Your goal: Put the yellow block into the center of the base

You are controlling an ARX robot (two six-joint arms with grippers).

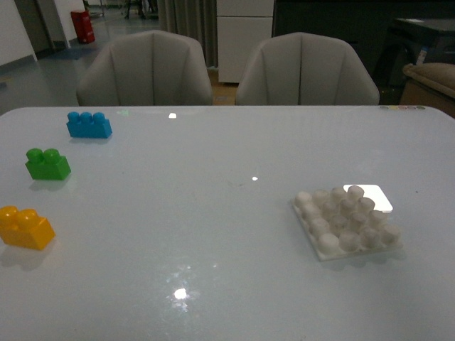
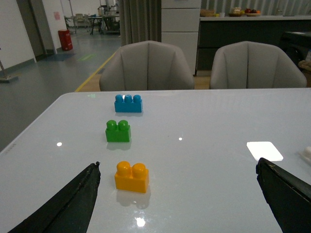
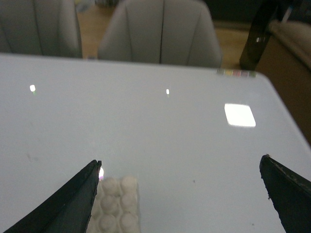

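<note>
As the table [image 1: 213,234] lies before me, my left gripper [image 2: 178,165] and right gripper [image 3: 180,160] both stand spread wide, holding nothing.
The base [image 1: 347,222] sits on the table's right half, toward the near edge; the yellow block [image 1: 25,227] rests by the left edge near the near-left corner, well apart from the base, with a green brick [image 1: 47,163] and a blue brick [image 1: 89,124] beyond it along that edge.

Three forward views, shared tabletop [image 1: 213,213]
</note>
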